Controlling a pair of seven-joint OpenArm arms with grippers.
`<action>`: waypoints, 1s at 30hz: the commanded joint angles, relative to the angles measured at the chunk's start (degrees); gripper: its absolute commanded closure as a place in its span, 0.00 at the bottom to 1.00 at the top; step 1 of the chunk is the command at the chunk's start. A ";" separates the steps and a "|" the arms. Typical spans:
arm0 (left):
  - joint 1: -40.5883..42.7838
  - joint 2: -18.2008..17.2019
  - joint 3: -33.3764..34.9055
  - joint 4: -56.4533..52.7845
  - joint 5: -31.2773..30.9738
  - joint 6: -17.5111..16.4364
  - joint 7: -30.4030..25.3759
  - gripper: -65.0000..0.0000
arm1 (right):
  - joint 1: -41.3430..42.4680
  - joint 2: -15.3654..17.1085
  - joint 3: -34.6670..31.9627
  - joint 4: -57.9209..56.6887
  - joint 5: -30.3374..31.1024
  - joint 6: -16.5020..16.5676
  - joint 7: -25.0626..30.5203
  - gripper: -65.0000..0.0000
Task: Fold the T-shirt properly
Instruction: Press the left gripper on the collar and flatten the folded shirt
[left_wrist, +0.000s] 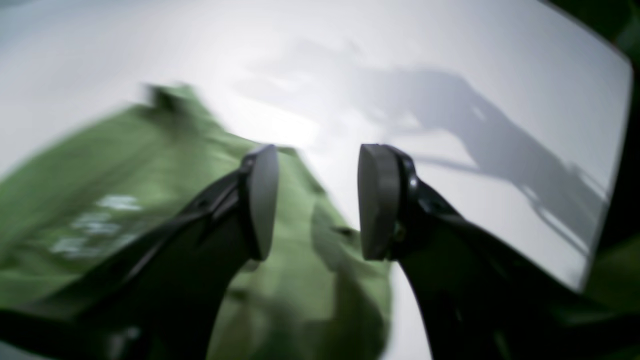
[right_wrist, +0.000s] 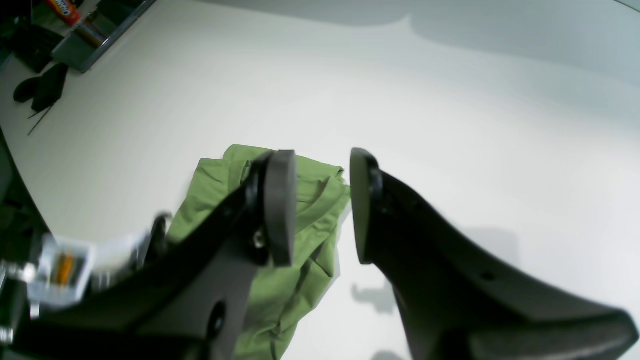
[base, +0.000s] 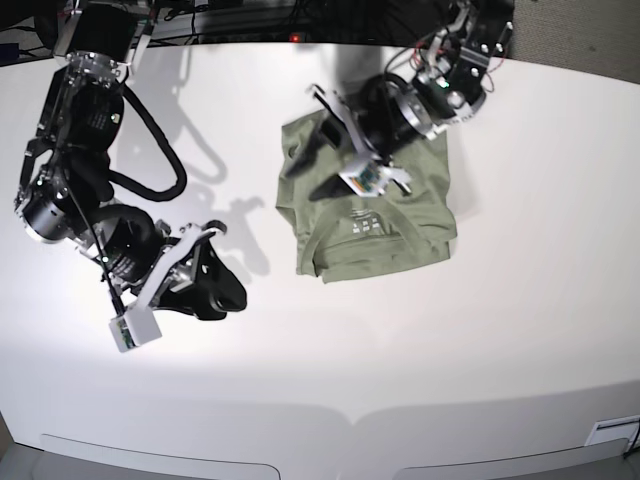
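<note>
The T-shirt (base: 368, 205) lies out on the white tabletop (base: 520, 330), a soft, wrinkled green heap already gathered into a rough rectangle, white label marks showing near its middle. The left gripper (base: 350, 140) hangs right over its far half, jaws apart with nothing between them; the left wrist view is blurred, but green cloth shows below the open pads. The right gripper (base: 215, 275) sits well off to the side, over bare tabletop, its jaws apart too and empty (from its own camera the shirt lies beyond the fingertips).

This is light, limp cotton, I'd say: no stiffness, and likely to sag from wherever it's pinched. A hem edge or a corner looks the sensible hold, with layers taken together so they don't slide apart.

The surface is smooth, matte and bright under the lamps, casting hard arm shadows. Dark clutter and cables sit beyond the far edge.
</note>
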 joint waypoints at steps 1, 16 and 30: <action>-0.59 0.17 1.31 1.09 1.29 -0.48 -2.64 0.62 | 0.92 0.46 0.22 0.98 1.38 0.28 1.33 0.71; -4.90 0.17 3.82 -0.66 10.93 7.80 -7.52 0.62 | 0.92 0.46 0.22 0.98 1.36 0.28 0.85 0.71; -8.00 0.17 3.85 -18.29 8.90 10.25 -14.95 0.62 | 0.94 0.46 0.22 0.98 1.16 0.28 0.50 0.71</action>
